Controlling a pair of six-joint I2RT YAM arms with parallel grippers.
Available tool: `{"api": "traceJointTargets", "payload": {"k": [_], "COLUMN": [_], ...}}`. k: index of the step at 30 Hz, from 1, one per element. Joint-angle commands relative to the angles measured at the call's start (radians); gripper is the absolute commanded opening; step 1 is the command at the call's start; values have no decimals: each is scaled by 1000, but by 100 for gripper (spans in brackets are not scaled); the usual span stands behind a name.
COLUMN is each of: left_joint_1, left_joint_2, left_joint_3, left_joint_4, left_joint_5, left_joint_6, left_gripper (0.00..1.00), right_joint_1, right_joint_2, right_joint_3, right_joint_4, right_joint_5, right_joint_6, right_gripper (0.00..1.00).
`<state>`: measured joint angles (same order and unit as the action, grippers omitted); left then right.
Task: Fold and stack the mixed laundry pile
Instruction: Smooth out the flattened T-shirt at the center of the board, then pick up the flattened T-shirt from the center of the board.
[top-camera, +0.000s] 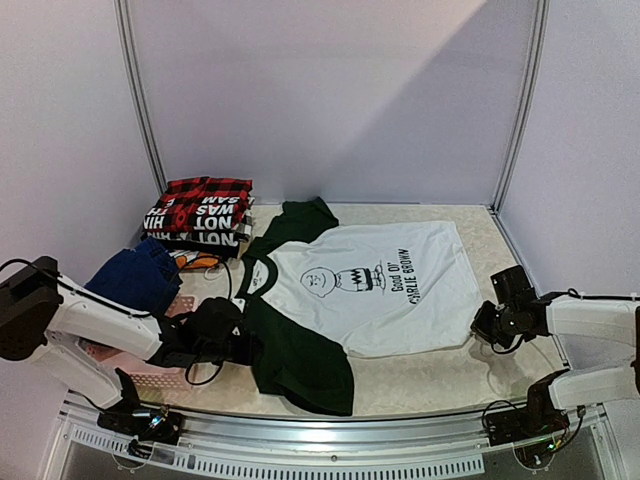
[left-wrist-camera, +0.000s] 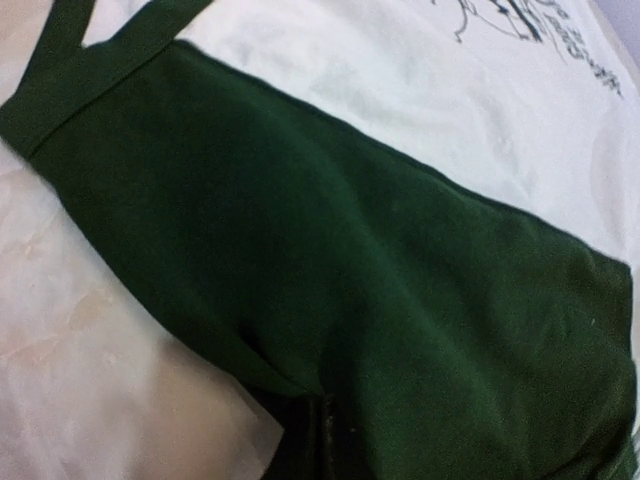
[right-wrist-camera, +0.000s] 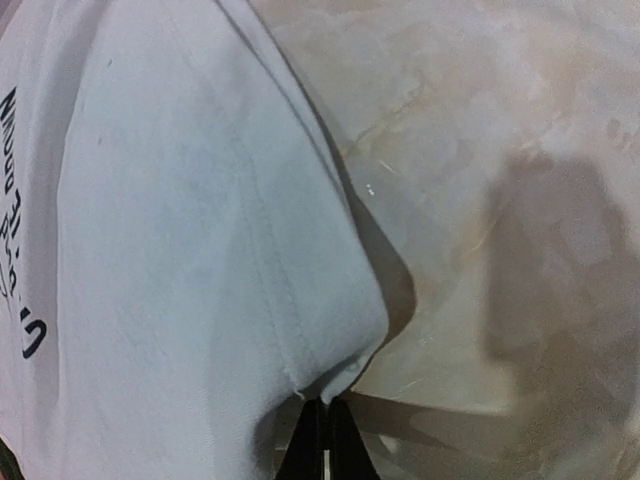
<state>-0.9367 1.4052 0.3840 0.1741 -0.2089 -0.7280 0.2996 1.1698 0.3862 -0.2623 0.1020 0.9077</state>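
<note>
A white T-shirt (top-camera: 385, 285) with black print and dark green sleeves lies spread flat on the table. My left gripper (top-camera: 236, 343) is shut on the edge of the near dark green sleeve (top-camera: 300, 365). In the left wrist view the sleeve (left-wrist-camera: 380, 300) fills the frame above the closed gripper (left-wrist-camera: 325, 440). My right gripper (top-camera: 484, 328) is shut on the shirt's hem corner. In the right wrist view the white hem (right-wrist-camera: 300, 340) is pinched in the closed gripper (right-wrist-camera: 325, 420). A folded stack topped by the red-and-black plaid shirt (top-camera: 207, 190) sits at the back left.
A blue garment (top-camera: 140, 272) lies in the pink lattice basket (top-camera: 155, 378) at the near left, beside my left arm. A black folded piece with white letters (top-camera: 200, 222) lies under the plaid shirt. Walls enclose the table at back and sides.
</note>
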Motion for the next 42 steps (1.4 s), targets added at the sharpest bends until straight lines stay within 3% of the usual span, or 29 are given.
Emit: {"api": "traceJointTargets", "payload": {"k": [1,5,14,23,24,25,28,30,33,37,42], "left_joint_1": [16,24,42,43,44,44,42,38,7,-77,-208], "left_joint_2": [29,-3,-206,-207,-206,-205,-220,-243,-307,-410,-469], "left_joint_3": [-8,-10,-20,-31,-31,-33,-37,-33,-4,43,115], "left_joint_4": [59,44,-146,-144,-140,-136,-134,-161,-289,-460,-629], "left_joint_5": [32,13,-70,-54,-51,-36,-8,2,-17,-65,-73], "left_joint_6": [18,22,14,-11,-15,-18,-21,-15,3,30,47], "left_gripper": [0,0,0,0,0,0,14,29,49,69,76], "right_joint_1": [-5,-6,-45,-57,-56,-59,-58,-59,-59,-58,-57], "right_joint_2": [8,-4,-219,-269,-275,-277,-284,-299,-343,-409,-375], "right_joint_3": [22,42,68,50,52,59,74,85,105,109,107], "right_joint_4": [-32,-90,-281,-329,-328,-331,-345,-360,-400,-375,-327], "right_joint_5": [25,62,196,262,263,265,255,237,210,85,-47], "right_joint_6": [-21,-26,-9,2,3,1,-21,-41,-73,-112,-161], "right_gripper": [0,0,0,0,2,10,35,43,50,61,67]}}
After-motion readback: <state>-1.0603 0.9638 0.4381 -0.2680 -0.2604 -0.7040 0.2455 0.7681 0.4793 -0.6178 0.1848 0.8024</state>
